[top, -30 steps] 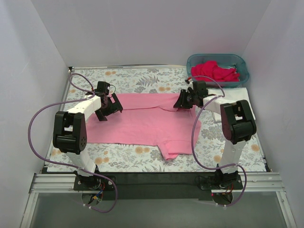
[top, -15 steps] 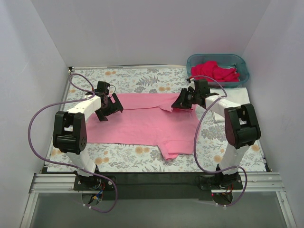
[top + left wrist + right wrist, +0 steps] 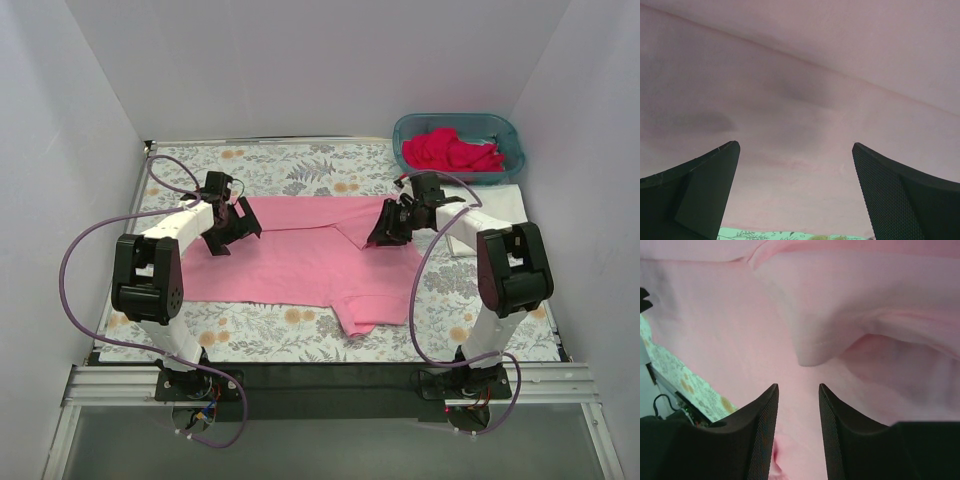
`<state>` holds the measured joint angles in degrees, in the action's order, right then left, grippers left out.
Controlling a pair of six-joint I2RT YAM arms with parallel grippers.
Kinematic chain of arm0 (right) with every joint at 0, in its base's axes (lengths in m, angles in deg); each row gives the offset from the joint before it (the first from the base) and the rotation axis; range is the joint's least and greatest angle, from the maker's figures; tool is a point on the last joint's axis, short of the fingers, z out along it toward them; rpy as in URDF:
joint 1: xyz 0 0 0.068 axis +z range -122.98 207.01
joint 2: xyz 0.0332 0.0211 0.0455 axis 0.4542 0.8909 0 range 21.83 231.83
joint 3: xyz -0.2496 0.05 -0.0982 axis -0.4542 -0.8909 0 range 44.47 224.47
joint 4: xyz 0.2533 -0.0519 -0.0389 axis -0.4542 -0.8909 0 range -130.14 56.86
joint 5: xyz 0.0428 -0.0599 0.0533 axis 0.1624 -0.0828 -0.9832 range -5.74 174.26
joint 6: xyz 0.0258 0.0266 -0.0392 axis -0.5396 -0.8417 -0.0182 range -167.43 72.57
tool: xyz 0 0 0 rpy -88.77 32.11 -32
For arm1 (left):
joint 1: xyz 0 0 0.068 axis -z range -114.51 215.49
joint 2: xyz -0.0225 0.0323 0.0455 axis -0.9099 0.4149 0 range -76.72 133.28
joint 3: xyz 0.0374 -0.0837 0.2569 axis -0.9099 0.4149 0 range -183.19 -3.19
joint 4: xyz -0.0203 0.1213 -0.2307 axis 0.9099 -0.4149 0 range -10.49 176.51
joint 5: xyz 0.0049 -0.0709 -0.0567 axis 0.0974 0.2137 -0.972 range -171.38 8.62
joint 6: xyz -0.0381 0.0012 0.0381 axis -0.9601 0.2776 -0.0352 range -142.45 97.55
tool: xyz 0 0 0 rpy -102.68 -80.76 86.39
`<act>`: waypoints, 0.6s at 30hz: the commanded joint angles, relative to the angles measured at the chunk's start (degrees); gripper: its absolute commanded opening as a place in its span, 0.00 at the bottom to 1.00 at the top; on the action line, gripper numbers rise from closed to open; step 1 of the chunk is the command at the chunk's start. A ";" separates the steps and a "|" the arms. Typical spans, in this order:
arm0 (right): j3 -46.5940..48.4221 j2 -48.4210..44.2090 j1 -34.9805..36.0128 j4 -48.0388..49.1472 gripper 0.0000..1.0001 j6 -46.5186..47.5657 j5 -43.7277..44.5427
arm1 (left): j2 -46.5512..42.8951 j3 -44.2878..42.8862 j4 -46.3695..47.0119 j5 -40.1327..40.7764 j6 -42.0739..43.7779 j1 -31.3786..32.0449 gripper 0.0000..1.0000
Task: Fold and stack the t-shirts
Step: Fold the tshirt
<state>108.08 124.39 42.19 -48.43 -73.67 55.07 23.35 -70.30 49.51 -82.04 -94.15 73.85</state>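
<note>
Teal basket (image 3: 505, 128) holds red shirts (image 3: 450, 150); left gripper (image 3: 795, 145) spread wide, right gripper (image 3: 798, 387) narrowly parted, both empty, over pink shirt (image 3: 300, 260).

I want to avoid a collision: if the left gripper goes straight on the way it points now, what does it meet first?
The light pink t-shirt. The open left gripper points down at it, and the cloth fills its wrist view; how near it is I cannot tell.

Red t-shirts (image 3: 452, 150) heaped in the basket (image 3: 512, 138) — their count unreadable.
</note>
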 commanded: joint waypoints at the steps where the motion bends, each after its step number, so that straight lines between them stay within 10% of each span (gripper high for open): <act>1: 2.48 -5.00 -3.83 -2.55 0.39 4.61 6.24 | -1.81 -1.09 -0.62 -2.23 0.60 0.69 0.88; 18: 3.62 2.02 -11.84 5.27 0.36 1.81 8.80 | -1.99 -1.36 -0.54 -3.20 1.04 2.45 0.88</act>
<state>110.09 124.92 30.35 -45.87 -70.61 64.60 23.35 -70.32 49.38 -84.45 -93.76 75.88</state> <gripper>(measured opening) 0.359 0.885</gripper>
